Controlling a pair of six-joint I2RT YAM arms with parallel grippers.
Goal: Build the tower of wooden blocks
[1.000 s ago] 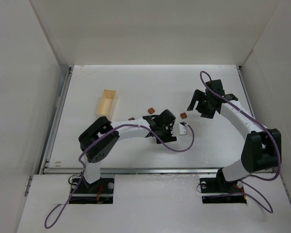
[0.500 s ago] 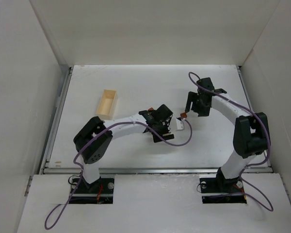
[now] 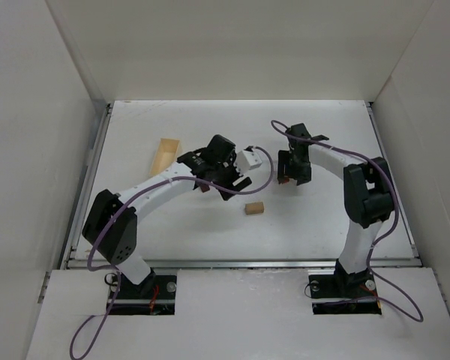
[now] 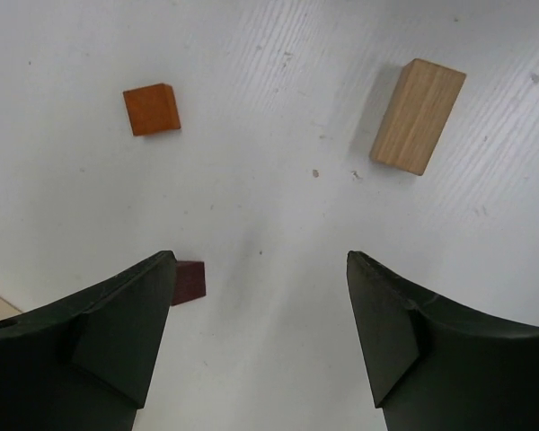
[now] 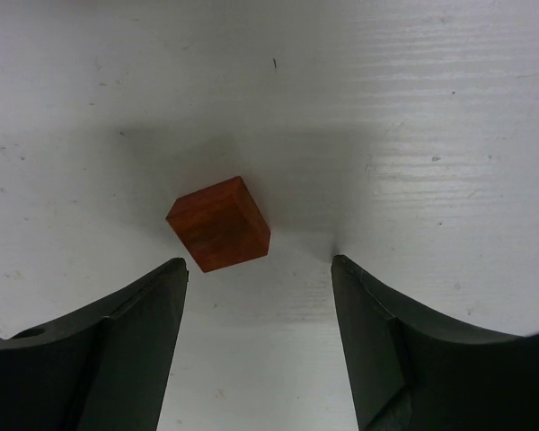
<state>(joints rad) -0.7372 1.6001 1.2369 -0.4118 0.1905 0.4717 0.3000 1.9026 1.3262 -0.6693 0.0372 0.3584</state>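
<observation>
White scuffed table (image 3: 307, 225), boxed in by plain white walls (image 3: 30, 150) on three sides; metal rail (image 3: 240, 262) along near edge; soft even light.

The white table (image 3: 210, 232) has faint streaks and a few small dark specks on its surface. 4 small wooden blocks lie on it, each resting on the tabletop itself. A light tan oblong (image 3: 254, 208) lies on a long face near the middle. To its left are a dark brown cube (image 4: 189, 281) and an orange cube (image 4: 152, 109), set apart from each other. A reddish-orange cube (image 5: 219, 223) sits alone further right. A pale wooden tray (image 3: 165, 155) lies toward the left side, well apart from the tan oblong.
</observation>
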